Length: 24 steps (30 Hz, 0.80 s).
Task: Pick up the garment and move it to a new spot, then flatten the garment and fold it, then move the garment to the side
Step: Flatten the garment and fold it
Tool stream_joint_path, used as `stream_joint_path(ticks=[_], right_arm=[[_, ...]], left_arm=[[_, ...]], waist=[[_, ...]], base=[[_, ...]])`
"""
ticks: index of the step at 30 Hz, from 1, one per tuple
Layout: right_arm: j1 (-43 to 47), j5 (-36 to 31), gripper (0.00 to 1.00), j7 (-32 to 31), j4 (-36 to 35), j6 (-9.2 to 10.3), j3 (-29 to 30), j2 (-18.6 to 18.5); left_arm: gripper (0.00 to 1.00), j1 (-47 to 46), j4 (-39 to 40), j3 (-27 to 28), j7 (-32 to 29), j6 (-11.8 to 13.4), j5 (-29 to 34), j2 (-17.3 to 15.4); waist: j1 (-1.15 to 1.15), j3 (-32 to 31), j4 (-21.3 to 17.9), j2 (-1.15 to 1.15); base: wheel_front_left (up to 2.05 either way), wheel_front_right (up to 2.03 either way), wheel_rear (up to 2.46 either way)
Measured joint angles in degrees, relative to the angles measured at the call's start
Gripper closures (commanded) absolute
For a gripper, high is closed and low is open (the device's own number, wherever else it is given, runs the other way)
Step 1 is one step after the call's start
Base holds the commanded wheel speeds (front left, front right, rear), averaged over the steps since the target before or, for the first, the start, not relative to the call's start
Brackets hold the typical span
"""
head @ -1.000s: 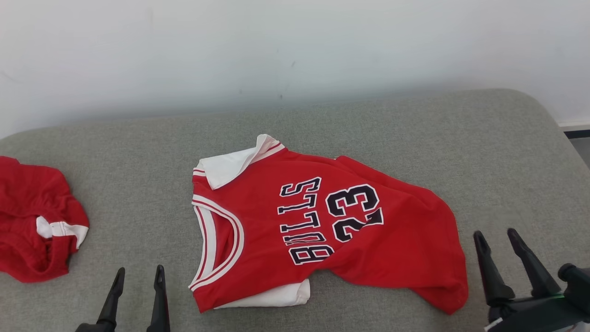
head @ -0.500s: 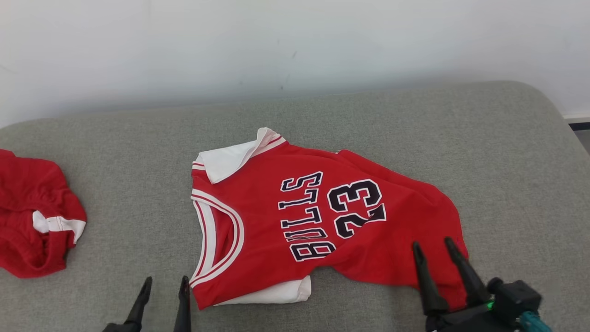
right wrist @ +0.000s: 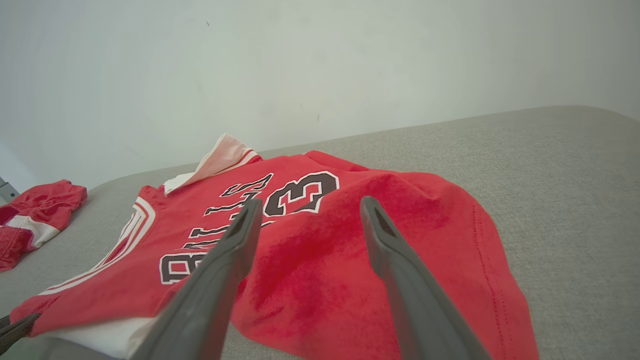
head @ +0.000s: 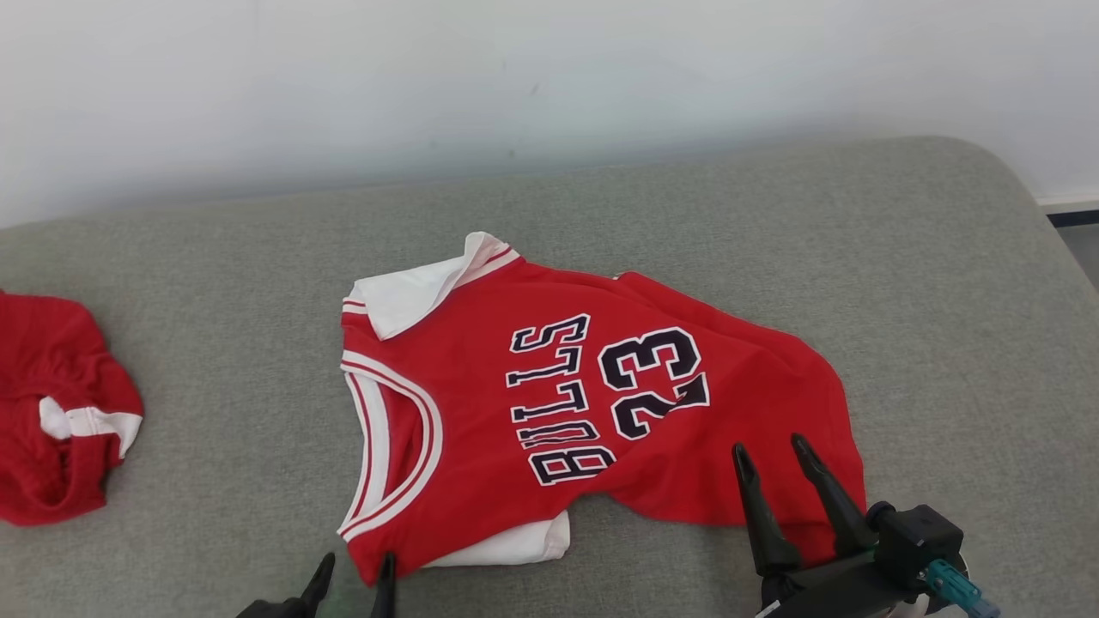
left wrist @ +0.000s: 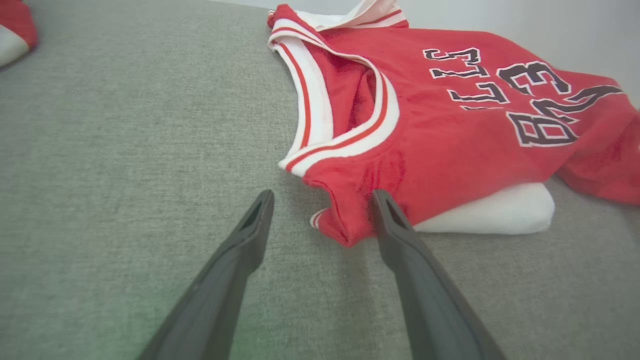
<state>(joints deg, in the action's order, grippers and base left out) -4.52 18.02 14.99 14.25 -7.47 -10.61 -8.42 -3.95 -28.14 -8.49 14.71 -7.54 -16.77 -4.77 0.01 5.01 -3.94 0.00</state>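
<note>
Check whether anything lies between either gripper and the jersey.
Nothing visible does. The open left gripper is at the near shoulder corner of the red jersey, the open right gripper over its hem end. The other red garment lies apart.

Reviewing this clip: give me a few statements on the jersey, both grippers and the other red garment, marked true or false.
1. The red jersey lies on the grey cushion. True.
2. The right gripper is shut. False: its fingers stand apart over the jersey's hem end.
3. The left gripper is open at the jersey's near shoulder corner. True.
4. The jersey's number is 32. False: it reads 23.
5. A second red garment lies on the robot's right. False: it is on its left.
</note>
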Motion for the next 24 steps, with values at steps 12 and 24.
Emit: stream_joint_path(ticks=[12, 24], right_arm=[[0.42, -0.67, 0.0, 0.02, -1.12, 0.0, 0.43, -0.23], [-1.24, -0.99, 0.0, 0.14, -0.91, 0.0, -0.87, -0.23]], left_arm=[[1.0, -8.33, -5.56, -0.77, 0.12, 0.0, -3.81, -2.29], [1.0, -18.99, -7.38, 1.22, 0.33, -0.01, -4.44, -8.39]], waist=[[0.0, -0.31, -1.29, 0.0], [0.0, 0.97, -3.62, 0.0]], base=[[0.0, 0.0, 0.0], [0.0, 0.0, 0.0]])
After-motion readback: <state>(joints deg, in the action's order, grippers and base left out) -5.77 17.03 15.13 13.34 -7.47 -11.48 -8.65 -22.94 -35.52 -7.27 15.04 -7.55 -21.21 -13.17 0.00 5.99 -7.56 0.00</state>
